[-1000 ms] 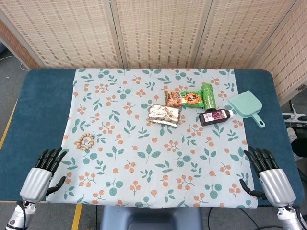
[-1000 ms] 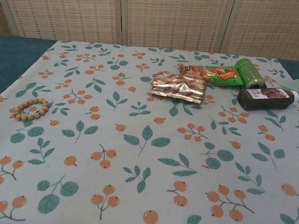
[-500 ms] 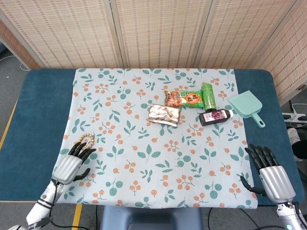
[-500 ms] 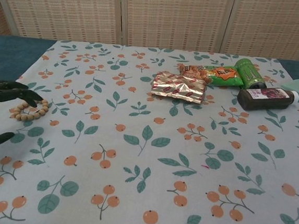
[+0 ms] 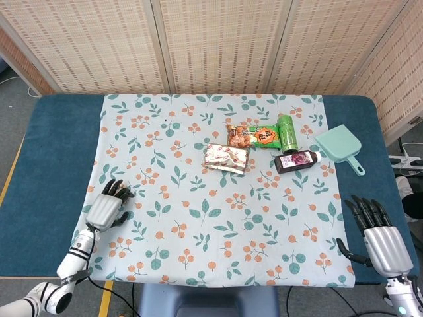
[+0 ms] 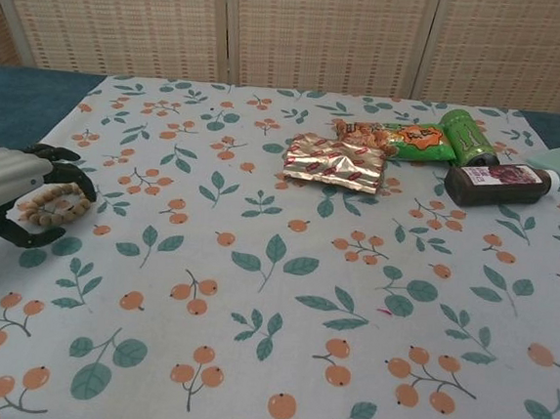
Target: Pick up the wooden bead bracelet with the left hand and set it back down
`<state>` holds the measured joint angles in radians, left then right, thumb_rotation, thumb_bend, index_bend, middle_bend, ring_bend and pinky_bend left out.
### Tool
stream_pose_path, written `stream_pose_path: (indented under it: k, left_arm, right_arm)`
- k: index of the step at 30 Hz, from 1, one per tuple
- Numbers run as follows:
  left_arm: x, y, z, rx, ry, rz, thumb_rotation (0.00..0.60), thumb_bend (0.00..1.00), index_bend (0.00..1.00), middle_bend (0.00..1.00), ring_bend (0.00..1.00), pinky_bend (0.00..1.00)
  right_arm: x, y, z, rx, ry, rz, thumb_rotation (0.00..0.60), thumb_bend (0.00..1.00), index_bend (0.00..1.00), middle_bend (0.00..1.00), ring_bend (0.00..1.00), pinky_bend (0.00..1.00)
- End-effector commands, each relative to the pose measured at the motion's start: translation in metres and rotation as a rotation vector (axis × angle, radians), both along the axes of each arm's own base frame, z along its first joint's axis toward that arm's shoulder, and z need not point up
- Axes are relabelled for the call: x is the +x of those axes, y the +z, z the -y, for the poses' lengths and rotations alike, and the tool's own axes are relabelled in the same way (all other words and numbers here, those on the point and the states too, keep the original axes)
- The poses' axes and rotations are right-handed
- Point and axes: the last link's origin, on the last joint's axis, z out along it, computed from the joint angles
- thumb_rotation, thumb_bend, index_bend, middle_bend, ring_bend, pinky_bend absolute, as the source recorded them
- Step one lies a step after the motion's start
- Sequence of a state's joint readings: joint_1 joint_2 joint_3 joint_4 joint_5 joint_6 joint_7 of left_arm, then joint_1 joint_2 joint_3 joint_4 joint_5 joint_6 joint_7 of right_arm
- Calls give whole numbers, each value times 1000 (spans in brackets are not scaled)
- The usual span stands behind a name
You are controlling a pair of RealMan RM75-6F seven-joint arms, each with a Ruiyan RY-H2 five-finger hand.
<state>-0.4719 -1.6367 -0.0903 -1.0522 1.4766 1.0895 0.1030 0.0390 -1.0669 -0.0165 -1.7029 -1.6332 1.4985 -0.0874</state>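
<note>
While palm-down, left hand (image 6: 2, 185) fingers (image 6: 68, 164) curl over bracelet (image 6: 53, 204).

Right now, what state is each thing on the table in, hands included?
left hand: fingers curled over the bracelet, closing on it
wooden bead bracelet: on the cloth, under the left hand's fingers, not clearly lifted
right hand: fingers spread, holding nothing
dark juice bottle: lying on its side, capped
green can: lying on its side
silver snack packet: flat, sealed
orange snack bag: flat
teal dustpan: lying flat

We see woven reed screen panels (image 5: 218, 39) behind a blue desk (image 5: 46, 152); grey floor (image 5: 13, 105) at left.
</note>
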Motion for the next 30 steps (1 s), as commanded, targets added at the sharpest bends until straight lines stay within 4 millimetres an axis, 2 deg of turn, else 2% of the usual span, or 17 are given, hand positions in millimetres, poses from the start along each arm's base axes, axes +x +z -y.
stream_pose_path:
  k: [1, 12, 26, 30]
  left_arm:
    - [-7, 1, -5, 46, 8, -59, 600, 412, 288, 252, 11, 0]
    - [-19, 5, -1, 83, 12, -147, 600, 413, 365, 346, 79, 0]
    - [-25, -7, -5, 69, -16, -286, 600, 413, 407, 412, 119, 0]
    - [-24, -8, -7, 64, -31, -327, 600, 413, 444, 467, 147, 0]
  right_arm:
    - [0, 1, 0, -3, -1, 1, 309, 321, 0, 0, 0, 0]
    - [1, 2, -1, -11, 5, 6, 309, 321, 0, 0, 0, 0]
    - [2, 3, -3, -7, 10, 8, 310, 321, 0, 0, 0, 0]
    - [1, 3, -2, -10, 7, 9, 309, 321, 0, 0, 0, 0]
